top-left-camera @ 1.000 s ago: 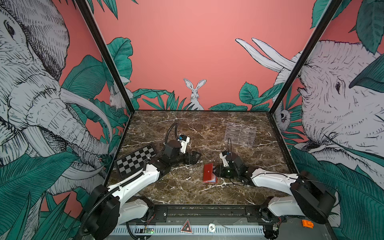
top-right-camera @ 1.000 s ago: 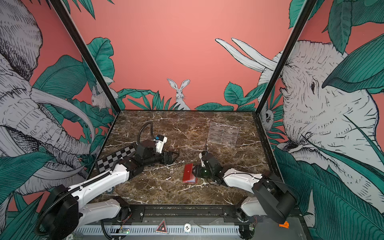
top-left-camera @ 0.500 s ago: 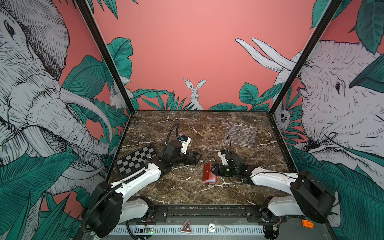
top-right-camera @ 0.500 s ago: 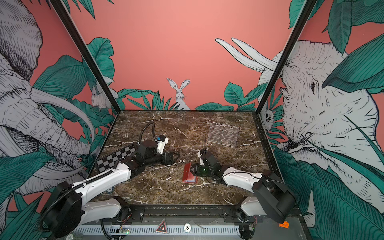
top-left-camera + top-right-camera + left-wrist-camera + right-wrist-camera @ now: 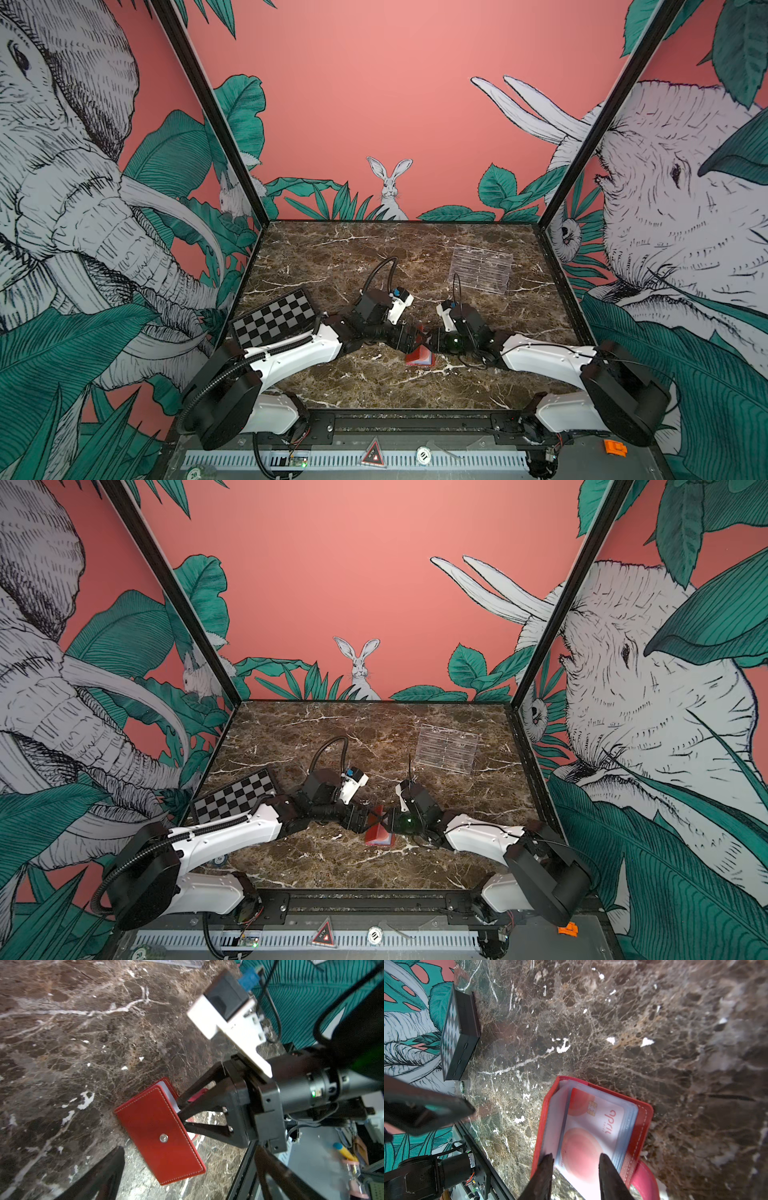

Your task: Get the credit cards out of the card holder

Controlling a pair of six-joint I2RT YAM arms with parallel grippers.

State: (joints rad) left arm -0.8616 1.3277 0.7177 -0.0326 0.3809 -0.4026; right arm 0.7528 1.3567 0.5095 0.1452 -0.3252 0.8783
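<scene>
Red leather folding card holder (image 5: 158,1132) sits centre-front on brown marble desk (image 5: 654,1022), one flap tilted up. White plastic card w/ red-orange circle (image 5: 593,1124) is inside, in clear sleeve. R pincer (image 5: 575,1157) is part-open, tips astride the sleeve; can't tell if gripping. L pincer (image 5: 410,338) is spread wide, just beside card holder.

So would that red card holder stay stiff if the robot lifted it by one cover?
Probably floppy at the fold: the card holder has one cover tilted up while the rest lies on the table. It is likely light, since it looks thin. The clear sleeves look glossy, so they are perhaps slippery.
</scene>
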